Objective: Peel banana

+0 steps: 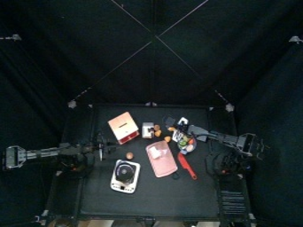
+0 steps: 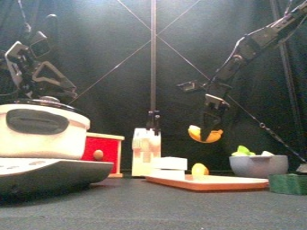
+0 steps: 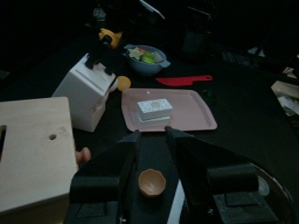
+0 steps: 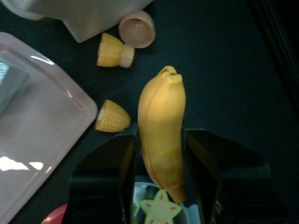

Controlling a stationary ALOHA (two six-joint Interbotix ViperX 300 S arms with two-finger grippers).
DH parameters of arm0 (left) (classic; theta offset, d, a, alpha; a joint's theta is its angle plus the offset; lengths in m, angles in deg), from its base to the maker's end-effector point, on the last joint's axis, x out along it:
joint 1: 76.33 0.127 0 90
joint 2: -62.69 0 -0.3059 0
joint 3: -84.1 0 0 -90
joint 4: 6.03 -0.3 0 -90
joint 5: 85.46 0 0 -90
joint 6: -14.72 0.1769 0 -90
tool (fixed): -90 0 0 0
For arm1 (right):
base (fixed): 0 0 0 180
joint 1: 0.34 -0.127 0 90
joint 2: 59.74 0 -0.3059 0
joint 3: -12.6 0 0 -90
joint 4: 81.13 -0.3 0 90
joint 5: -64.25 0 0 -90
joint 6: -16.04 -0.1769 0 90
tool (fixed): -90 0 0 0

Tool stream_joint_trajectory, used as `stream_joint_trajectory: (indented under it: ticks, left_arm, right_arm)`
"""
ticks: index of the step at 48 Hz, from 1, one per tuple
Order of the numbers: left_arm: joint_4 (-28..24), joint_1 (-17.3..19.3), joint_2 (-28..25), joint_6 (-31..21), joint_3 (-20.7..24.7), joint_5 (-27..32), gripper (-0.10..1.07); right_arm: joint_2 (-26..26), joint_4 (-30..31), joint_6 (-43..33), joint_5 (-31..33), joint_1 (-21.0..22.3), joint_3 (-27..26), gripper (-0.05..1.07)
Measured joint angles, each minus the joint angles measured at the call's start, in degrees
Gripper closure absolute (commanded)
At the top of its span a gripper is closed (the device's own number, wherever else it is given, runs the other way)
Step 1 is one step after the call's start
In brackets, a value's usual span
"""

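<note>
My right gripper [image 2: 206, 128] is shut on the banana [image 2: 206, 136] and holds it in the air behind the pink board [image 2: 206, 182]. In the right wrist view the yellow banana [image 4: 163, 114] stands lengthwise between the jaws, its tip pointing away from the wrist. Two small yellow pieces [image 4: 114, 115] lie on the table below it, near the board's corner [image 4: 35, 105]. My left gripper [image 3: 160, 162] is open and empty, raised above the table's left side [image 1: 73, 156]. It looks over the board [image 3: 193, 114] towards the banana [image 3: 108, 37].
A white block [image 3: 153, 107] lies on the board. A red-handled tool [image 3: 187, 80] and a bowl [image 2: 258, 164] sit to its right. A white stand [image 2: 146, 149], a wooden box [image 3: 35, 149] and a white appliance [image 2: 42, 130] stand left.
</note>
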Motion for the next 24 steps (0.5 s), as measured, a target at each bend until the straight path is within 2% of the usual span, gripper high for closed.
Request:
stream_joint_trajectory:
  ticks: [13, 24]
  left_arm:
    - [0.09, -3.08, -1.76, 0.0, 4.31, -0.18, 0.25]
    - [0.18, -5.63, -8.53, 0.7, 9.14, -1.41, 0.25]
  right_arm:
    - [-5.45, -5.8, 0.0, -0.62, -7.82, -0.09, 0.34]
    - [-9.76, -9.49, 0.09, -9.49, -14.06, 0.44, 0.34]
